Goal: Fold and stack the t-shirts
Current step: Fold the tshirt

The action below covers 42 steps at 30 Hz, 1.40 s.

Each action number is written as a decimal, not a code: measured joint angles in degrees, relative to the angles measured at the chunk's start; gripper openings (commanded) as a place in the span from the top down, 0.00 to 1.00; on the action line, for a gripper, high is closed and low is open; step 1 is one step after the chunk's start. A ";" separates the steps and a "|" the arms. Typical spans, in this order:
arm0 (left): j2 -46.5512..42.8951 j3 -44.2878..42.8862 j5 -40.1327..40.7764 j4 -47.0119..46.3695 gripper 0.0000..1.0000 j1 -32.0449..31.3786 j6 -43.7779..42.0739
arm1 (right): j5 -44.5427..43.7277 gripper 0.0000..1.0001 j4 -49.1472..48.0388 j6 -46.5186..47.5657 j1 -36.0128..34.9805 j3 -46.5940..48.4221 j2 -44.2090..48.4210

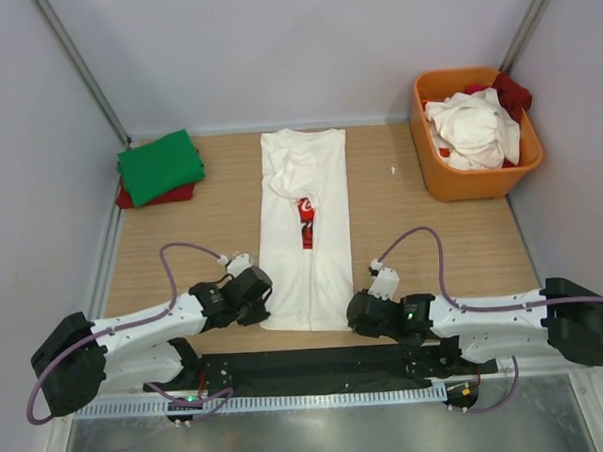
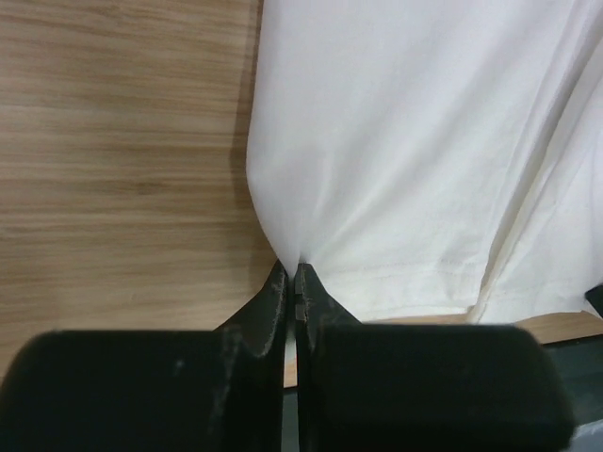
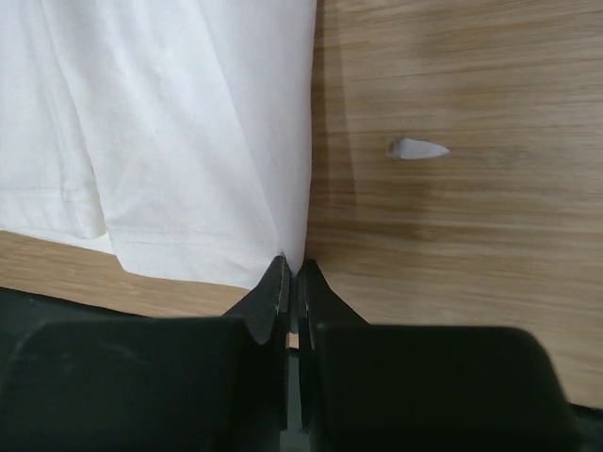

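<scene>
Look first at the far left corner of the worktop [image 1: 453,249]. A green t-shirt [image 1: 160,164] lies there, folded, on top of a folded red t-shirt [image 1: 155,197], so you have two done and stacked. Next comes your left tool [image 2: 292,278], down by the near edge. Its jaws are closed tight, and the cloth bunches to a point right at the tips, so it is pinching the near left corner of the white t-shirt [image 1: 308,256]. That shirt lies in the middle of the worktop, as a long strip from the far edge to the near edge. Both sides are folded in, and only a thin bit of the red print [image 1: 307,226] shows between them. The part near the far edge looks a little crumpled. Your right tool [image 3: 292,278] is by the near edge too, jaws closed tight on the near right corner of the same shirt. So this shirt looks about half folded. I think you need to bring the near end up toward the far end, then put the shirt on the stack. In the far right corner sits the orange tub [image 1: 475,178], with a heap of white and red cloth [image 1: 472,128] inside. Those are not folded, so there is a good bit left to do.
</scene>
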<state>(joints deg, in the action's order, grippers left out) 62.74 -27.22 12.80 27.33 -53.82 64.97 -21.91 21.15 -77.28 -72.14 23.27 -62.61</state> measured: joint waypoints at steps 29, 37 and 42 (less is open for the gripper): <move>22.62 -50.93 3.61 24.11 1.00 16.46 -18.32 | -1.81 0.99 17.00 33.81 29.73 45.64 -18.73; 43.19 -73.55 -0.63 27.28 1.00 24.26 -26.69 | 3.08 0.99 16.59 40.81 39.17 58.45 -31.93; 53.59 -81.77 -3.02 29.75 0.92 27.47 -29.16 | 5.51 0.88 16.15 42.93 42.66 64.89 -39.74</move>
<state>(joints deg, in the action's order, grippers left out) 116.33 -108.99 9.78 57.08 -26.35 35.81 -16.40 37.30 -34.35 -29.47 88.16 -102.35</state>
